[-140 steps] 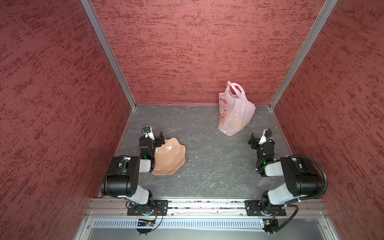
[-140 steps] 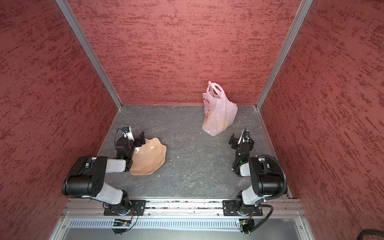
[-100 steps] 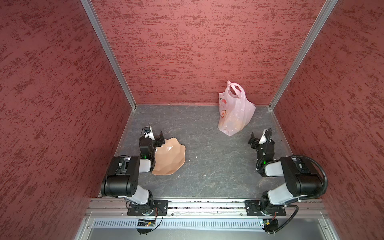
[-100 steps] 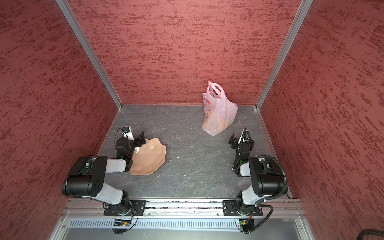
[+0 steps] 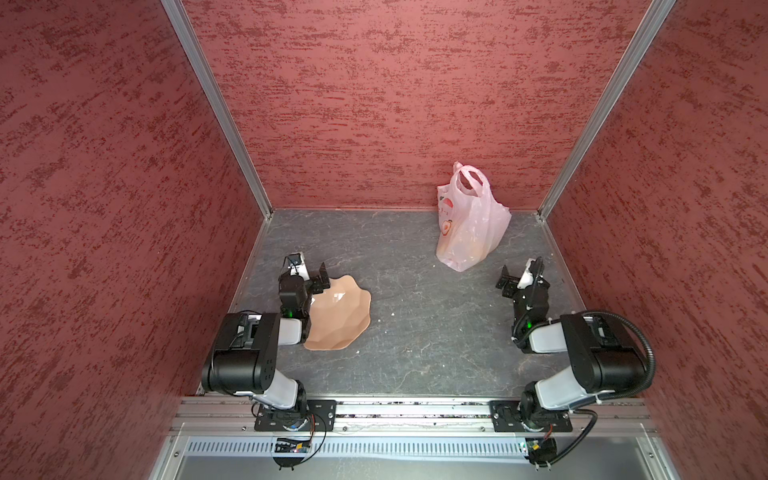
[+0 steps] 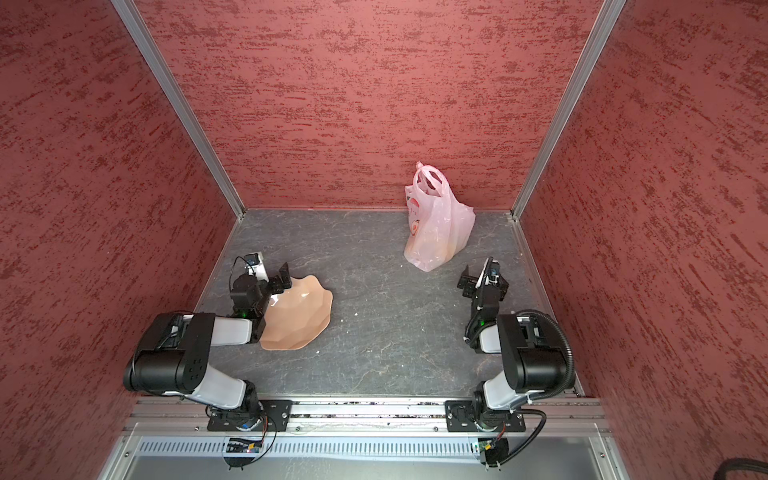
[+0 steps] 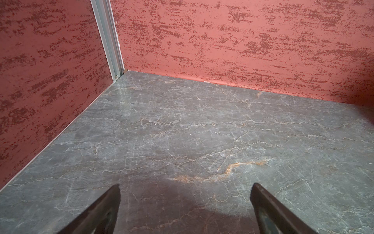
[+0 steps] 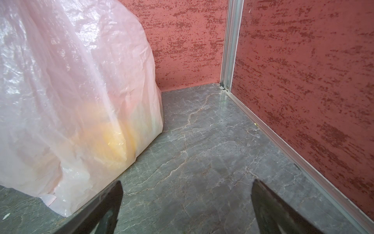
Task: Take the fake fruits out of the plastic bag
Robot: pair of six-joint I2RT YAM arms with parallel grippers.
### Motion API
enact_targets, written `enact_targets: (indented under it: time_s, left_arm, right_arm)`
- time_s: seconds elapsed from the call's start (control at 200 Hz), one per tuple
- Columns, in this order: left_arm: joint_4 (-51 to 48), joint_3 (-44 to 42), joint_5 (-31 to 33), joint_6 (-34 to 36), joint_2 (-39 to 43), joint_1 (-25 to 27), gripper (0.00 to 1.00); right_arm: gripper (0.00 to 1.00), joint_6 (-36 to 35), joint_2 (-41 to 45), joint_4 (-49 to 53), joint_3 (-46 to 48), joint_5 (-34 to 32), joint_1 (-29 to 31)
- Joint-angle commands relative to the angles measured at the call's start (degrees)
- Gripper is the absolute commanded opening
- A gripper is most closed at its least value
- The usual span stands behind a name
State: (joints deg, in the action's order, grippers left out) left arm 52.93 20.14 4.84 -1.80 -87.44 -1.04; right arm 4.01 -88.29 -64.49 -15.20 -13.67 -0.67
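Observation:
The pale-pink plastic bag (image 5: 471, 220) (image 6: 438, 224) stands upright at the back right of the grey floor, handles up. The fake fruits show only as a yellow-orange blur (image 8: 113, 141) through the bag's (image 8: 70, 91) wall; single fruits cannot be told apart. My right gripper (image 5: 517, 272) (image 6: 478, 272) (image 8: 187, 182) is open and empty, low over the floor just in front of and to the right of the bag, not touching it. My left gripper (image 5: 309, 268) (image 6: 270, 270) (image 7: 186, 186) is open and empty at the left, over bare floor.
A tan wavy-edged dish (image 5: 338, 316) (image 6: 297, 316) lies on the floor beside the left arm, partly under its wrist. Red textured walls with metal corner posts (image 5: 598, 108) close in the floor on three sides.

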Motion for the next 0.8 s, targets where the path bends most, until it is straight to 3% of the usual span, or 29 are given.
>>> enact_targets:
  time_s: [0.0, 0.581, 0.696, 0.797]
  left_arm:
    - [-0.12, 0.78, 0.39, 0.67, -0.54, 0.31, 0.99]
    - [0.09, 0.70, 0.34, 0.53, -0.30, 0.24, 1.00]
    - [-6.48, 2.62, 1.63, 0.11, 3.37, 0.32, 0.99]
    - [-15.96, 5.30, 2.26, 0.42, 9.21, 0.70, 1.00]
  right_arm:
    - [0.99, -1.03, -0.24, -2.18, -0.55, 0.91, -0.39]
    - [0.99, -0.94, -0.20, -2.26, -0.42, 0.99, -0.39]
    - [0.99, -1.22, 1.40, 0.28, -1.28, 1.38, -0.41]
    - [0.99, -0.71, 7.03, 11.19, -4.83, -1.32, -0.41]
